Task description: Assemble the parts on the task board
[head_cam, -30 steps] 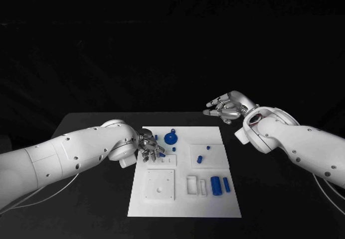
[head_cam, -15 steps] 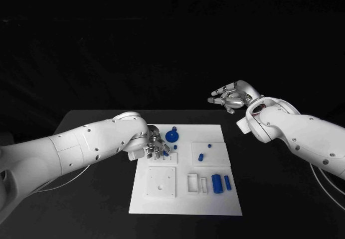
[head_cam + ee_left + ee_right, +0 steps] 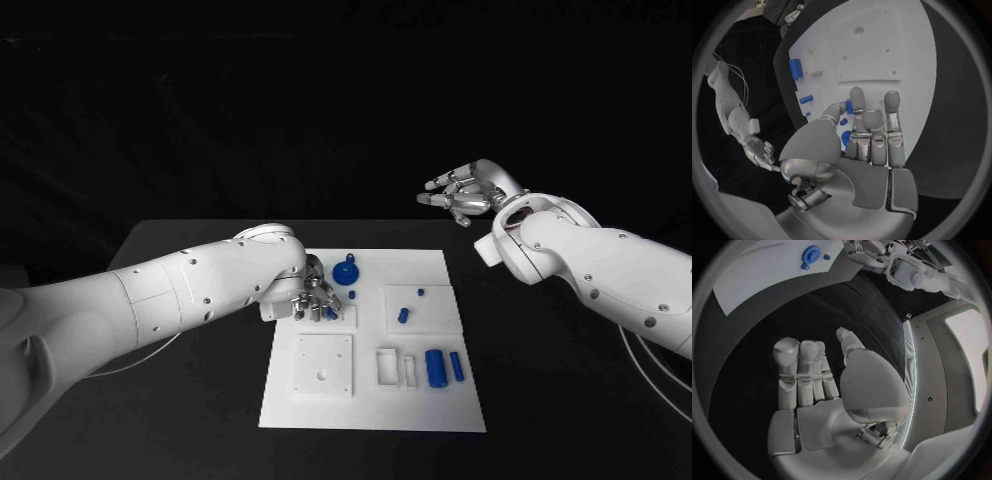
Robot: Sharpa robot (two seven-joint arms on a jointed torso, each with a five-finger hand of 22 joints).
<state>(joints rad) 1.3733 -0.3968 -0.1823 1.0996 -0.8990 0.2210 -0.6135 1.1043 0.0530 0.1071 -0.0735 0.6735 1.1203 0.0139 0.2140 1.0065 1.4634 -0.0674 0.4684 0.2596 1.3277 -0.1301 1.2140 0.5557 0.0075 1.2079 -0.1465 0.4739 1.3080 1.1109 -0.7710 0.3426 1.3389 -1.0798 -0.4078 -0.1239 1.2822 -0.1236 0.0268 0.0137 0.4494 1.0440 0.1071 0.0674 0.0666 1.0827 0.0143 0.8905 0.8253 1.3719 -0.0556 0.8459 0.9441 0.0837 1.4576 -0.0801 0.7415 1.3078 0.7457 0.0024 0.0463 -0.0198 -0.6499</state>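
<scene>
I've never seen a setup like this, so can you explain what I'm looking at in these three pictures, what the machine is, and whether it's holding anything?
It is a robot with two white arms ending in silver hands. One picture looks down from its head; the round ones come from cameras at each wrist. On the black table lies a white task board with small blue parts, such as a round blue piece. The left hand hovers low over the board's far left area; whether it touches a part is unclear. The right hand is raised beyond the table, fingers apart, holding nothing.
</scene>
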